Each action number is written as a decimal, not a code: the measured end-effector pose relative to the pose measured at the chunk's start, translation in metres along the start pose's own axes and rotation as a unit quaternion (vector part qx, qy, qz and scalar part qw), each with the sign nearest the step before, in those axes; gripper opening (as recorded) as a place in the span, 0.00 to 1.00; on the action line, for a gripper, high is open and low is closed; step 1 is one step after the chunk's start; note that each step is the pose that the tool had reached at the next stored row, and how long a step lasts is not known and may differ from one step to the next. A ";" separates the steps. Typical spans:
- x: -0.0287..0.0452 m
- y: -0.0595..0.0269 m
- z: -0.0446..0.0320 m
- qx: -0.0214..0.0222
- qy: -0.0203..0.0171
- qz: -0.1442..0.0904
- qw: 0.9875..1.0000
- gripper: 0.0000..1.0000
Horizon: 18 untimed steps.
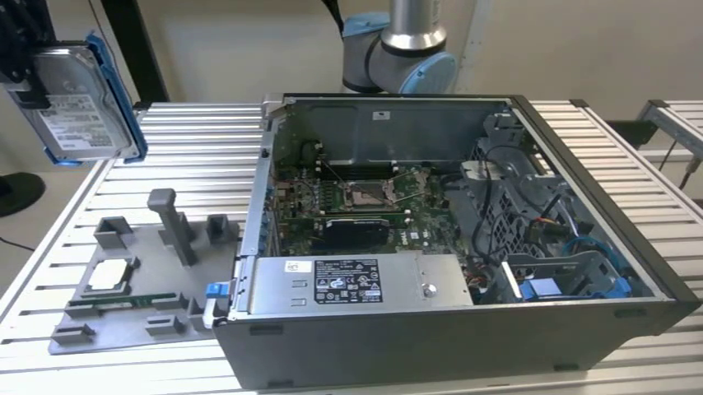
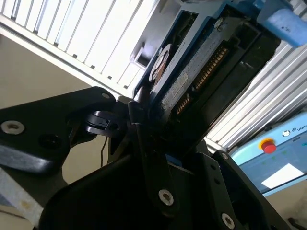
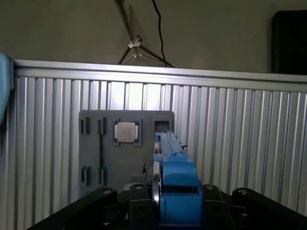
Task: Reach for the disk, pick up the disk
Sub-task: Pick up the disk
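Disk clamped in the gripper, held upright in the air, clear of the table, label side facing the exterior camera, blue bracket around its edge. First wrist view: disk sits edge-on between the two fingers, which are closed on it. Grey tray with small chip lies on the table past the fingertips. Open computer case well apart from the fingers, toward the exterior view's right
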State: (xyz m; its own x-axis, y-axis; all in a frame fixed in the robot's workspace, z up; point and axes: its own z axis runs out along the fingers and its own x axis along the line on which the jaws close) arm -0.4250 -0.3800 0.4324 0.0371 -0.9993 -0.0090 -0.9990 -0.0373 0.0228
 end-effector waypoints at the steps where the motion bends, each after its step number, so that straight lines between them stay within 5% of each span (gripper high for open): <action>1: 0.0000 0.0000 -0.0018 0.000 0.000 0.000 1.000 0.00; 18: -0.0003 0.0007 -0.0309 0.000 0.000 0.000 1.000 0.00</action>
State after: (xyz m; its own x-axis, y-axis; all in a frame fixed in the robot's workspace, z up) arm -0.4251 -0.3799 0.4632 0.0371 -0.9993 -0.0090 -0.9990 -0.0373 0.0228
